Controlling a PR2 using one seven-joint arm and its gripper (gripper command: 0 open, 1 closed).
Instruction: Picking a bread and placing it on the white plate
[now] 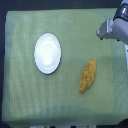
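Note:
The bread [88, 75] is a small golden-brown pastry lying tilted on the green cloth, toward the exterior view's right and below centre. The white plate [47, 53] sits bare on the cloth at the exterior view's left, well apart from the bread. My gripper [101, 34] enters from the upper right corner, grey and white, hovering above and to the right of the bread without touching it. The blur hides whether its fingers are open or shut. Nothing is visibly held.
A light green cloth [30, 95] covers the table. Dark floor shows along the left and top edges [4, 30]. The arm's body [120, 22] fills the upper right corner.

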